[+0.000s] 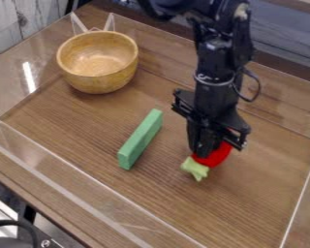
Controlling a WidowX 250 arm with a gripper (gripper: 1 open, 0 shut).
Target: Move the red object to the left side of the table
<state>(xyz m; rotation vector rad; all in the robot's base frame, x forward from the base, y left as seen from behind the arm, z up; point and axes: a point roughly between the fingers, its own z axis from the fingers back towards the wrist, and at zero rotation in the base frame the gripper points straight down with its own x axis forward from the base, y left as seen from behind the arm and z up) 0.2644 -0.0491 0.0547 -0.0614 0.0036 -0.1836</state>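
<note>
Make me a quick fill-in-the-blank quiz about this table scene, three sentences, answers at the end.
1. The gripper is positioned right over the ____ object.
2. The wooden bowl holds ____.
3. The long green block lies between the bowl and the red object, flat on the ____.

Answers: red; nothing; table

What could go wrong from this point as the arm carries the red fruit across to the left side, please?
The gripper pinches only the top of the small rounded red object, so it might slip out when lifted. The green block lies directly leftward; a low carry could knock it. Farther left, the wooden bowl crowds the back corner.
</note>
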